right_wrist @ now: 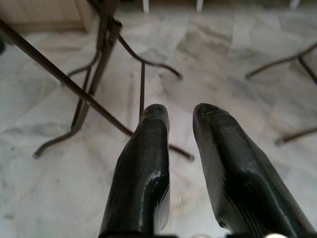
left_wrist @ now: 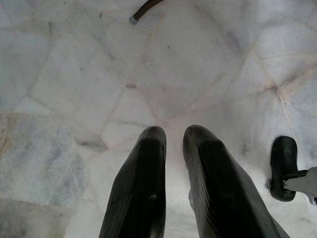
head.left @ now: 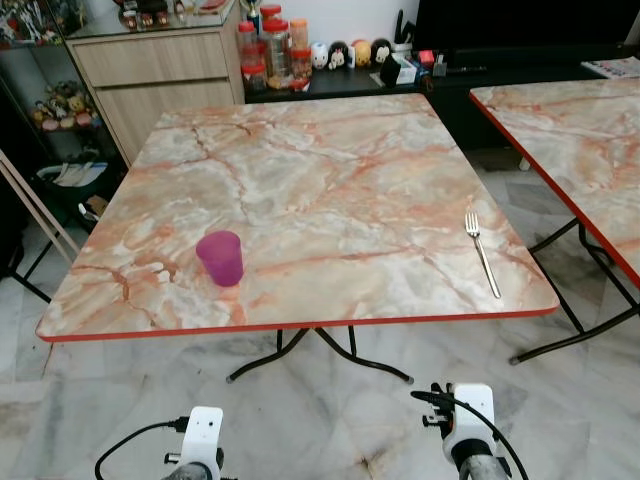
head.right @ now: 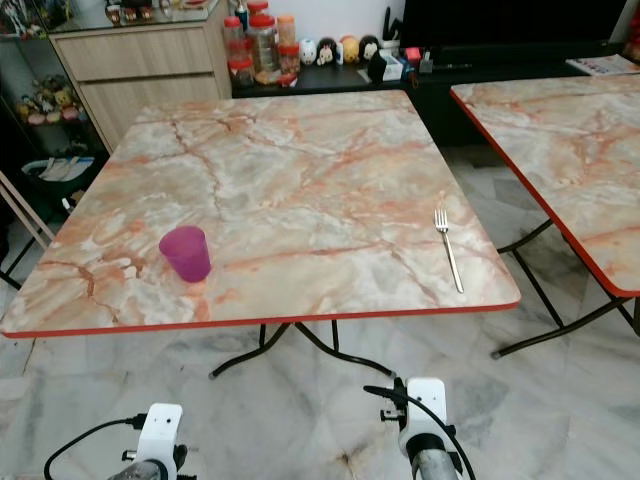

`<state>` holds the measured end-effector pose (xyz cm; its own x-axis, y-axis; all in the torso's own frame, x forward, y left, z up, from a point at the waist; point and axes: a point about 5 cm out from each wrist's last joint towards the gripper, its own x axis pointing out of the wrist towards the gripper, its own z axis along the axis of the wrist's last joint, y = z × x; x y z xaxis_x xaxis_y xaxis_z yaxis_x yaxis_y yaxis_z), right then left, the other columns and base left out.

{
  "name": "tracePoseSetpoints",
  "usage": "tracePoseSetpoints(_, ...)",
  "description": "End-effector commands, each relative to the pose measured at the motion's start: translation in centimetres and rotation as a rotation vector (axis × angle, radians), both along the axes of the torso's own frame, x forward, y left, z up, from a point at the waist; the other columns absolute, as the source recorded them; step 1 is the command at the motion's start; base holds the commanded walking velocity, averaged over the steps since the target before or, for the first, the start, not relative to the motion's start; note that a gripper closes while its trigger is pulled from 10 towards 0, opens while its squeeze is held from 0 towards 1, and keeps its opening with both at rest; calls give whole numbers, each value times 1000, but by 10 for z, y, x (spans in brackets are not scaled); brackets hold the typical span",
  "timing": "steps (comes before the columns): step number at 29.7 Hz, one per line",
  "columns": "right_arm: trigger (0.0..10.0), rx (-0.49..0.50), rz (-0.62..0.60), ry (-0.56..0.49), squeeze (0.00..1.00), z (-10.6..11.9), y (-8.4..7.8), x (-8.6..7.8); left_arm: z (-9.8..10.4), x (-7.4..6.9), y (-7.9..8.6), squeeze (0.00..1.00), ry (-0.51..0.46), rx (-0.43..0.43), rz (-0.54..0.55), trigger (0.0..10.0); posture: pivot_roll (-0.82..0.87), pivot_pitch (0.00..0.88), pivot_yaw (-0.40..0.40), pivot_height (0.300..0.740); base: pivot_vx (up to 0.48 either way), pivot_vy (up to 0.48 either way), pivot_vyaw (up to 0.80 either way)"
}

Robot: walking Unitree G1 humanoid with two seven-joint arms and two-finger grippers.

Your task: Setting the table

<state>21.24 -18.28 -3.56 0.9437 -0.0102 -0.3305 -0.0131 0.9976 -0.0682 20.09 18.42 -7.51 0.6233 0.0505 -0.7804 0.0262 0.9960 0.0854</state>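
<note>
Marble-top table (head.left: pixel 330 180) with red edging ahead. Purple cup (head.left: pixel 220 257) upright near the near-left edge. Fork (head.left: pixel 482 253) flat near the near-right corner, tines pointing far, well apart from the cup. Left gripper (left_wrist: pixel 173 136) hangs low over the marble floor (left_wrist: pixel 74 99), fingers slightly apart, empty. Right gripper (right_wrist: pixel 181 116) likewise low, facing the table legs (right_wrist: pixel 99 64), fingers slightly parted, holding nothing.

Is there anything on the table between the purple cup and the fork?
Nothing: between the purple cup and the fork lies bare marble tabletop, seen in both eye views.
</note>
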Motion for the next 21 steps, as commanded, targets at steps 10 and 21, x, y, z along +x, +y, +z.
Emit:
tracePoseSetpoints(10, 10000, -50, 89, -221, 0, 36, 12, 18, -1, -2, 1, 0, 3, -2, 7, 10000, -82, 0, 42, 740, 0, 0, 0)
tracePoseSetpoints(21, 10000, -30, 94, -372, 0, 76, 22, 47, 1, 0, 2, 0, -14, -1, 17, 10000, -84, 0, 46, 740, 0, 0, 0)
